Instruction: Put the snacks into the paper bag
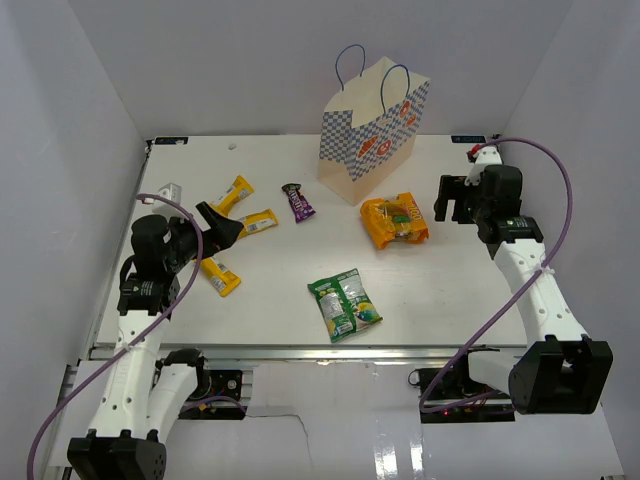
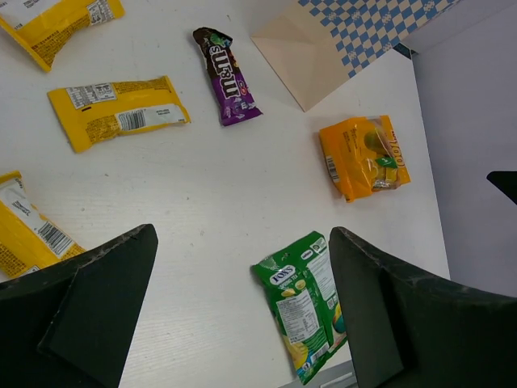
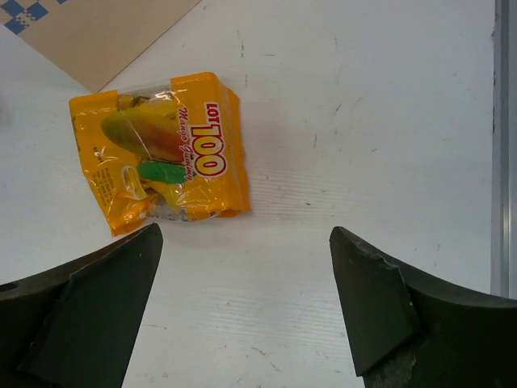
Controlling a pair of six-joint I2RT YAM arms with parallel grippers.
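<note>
One yellow bar (image 2: 28, 234) sits partly hidden behind the left claw (image 2: 242, 242)

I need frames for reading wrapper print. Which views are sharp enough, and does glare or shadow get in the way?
Top external: even soft light, faint shadows, print on the green chip bag too small to read. Left wrist: purple bar sharp, lettering readable; the near fingers dark and blurred. Right wrist: orange bag sharp, slight sheen, print legible.
</note>
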